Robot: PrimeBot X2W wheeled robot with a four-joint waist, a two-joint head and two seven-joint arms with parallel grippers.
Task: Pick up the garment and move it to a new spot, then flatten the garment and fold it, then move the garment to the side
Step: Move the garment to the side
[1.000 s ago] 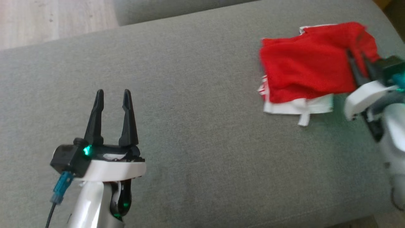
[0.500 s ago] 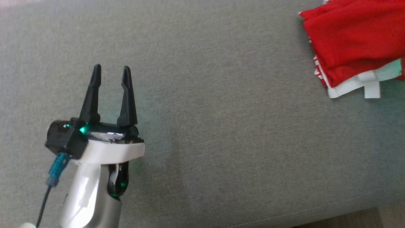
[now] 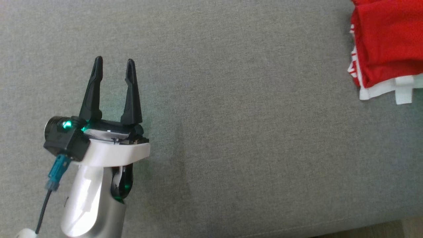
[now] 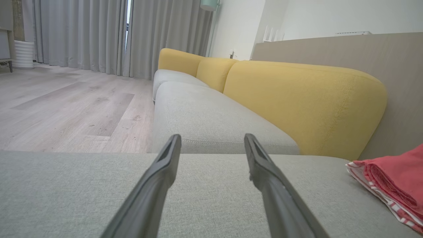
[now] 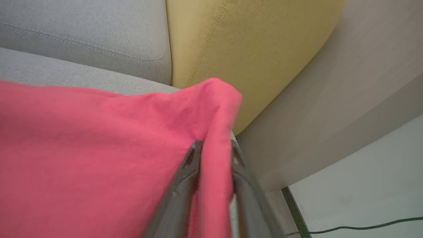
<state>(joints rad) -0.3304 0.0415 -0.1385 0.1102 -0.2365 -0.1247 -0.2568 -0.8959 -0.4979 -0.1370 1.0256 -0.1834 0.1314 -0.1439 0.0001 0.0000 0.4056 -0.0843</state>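
The garment (image 3: pixel 386 43) is a folded red cloth with white trim, lying at the far right of the grey sofa seat (image 3: pixel 231 132). It also shows at the right edge of the left wrist view (image 4: pixel 396 178). My left gripper (image 3: pixel 114 61) hovers open over bare seat at the lower left, far from the cloth, with nothing between its fingers (image 4: pixel 212 137). In the right wrist view my right gripper (image 5: pixel 215 145) has its fingers a little apart on either side of a raised fold of the garment (image 5: pixel 99 148). Whether they still press the fold is unclear.
Yellow back cushions (image 4: pixel 297 99) run along the far side of the seat, one of them right behind the garment (image 5: pixel 248 43). Wooden floor (image 4: pixel 66 105) lies beyond the seat's end. The seat's front edge (image 3: pixel 363 228) crosses the lower right. A cable (image 5: pixel 363 228) lies on the floor.
The head camera has swung, so the garment now sits at the picture's right edge and the right gripper has left that view. My left gripper stays open.
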